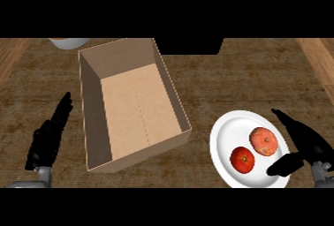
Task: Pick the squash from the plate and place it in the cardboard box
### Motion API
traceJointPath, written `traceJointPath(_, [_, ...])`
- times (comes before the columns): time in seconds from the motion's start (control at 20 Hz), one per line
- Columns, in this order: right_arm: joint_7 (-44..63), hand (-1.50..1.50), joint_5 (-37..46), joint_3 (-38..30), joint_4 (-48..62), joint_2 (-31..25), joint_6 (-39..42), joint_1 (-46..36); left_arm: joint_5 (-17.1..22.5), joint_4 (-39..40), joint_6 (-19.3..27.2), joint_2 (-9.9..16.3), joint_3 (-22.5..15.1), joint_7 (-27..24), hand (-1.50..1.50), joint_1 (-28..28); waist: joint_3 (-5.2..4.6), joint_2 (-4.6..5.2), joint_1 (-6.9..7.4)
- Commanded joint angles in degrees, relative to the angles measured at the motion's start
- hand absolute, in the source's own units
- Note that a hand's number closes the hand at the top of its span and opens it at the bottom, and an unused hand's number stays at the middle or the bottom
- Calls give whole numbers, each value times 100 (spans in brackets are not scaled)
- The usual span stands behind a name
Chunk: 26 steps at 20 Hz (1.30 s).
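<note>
Resting open at the plate's (225, 132) right rim, right hand (306, 145) beside squash (264, 141); left hand (47, 137) open by the cardboard box (130, 106)

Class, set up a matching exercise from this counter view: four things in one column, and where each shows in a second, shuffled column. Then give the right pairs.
Things:
1. box
2. plate
3. left hand
4. bowl

Places:
A. far left corner, cut off by the edge
B. near right, holding two reddish items
C. centre, open and empty
D. left of the box, fingers straight

Pairs: 1-C, 2-B, 3-D, 4-A
</note>
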Motion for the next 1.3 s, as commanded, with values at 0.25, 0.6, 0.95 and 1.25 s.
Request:
traceJointPath(0.25, [-546,-150,668,-452,333,590,38,251,-211,-526,-229,-161,247,169,0,351,2,-3,11])
traceJointPath(0.6, [-929,-150,1054,-764,613,870,244,186,-248,403,-532,-295,609,-246,0,-208,1,2,-9])
traceJointPath(0.95, [-1058,-150,1536,-771,1510,1411,69,-436,-574,-8,-432,-594,415,-375,0,415,2,7,33])
traceJointPath(1.25, [-1046,-150,1923,-760,1294,1545,222,-98,-489,-311,-704,-488,725,-133,0,324,1,1,11])
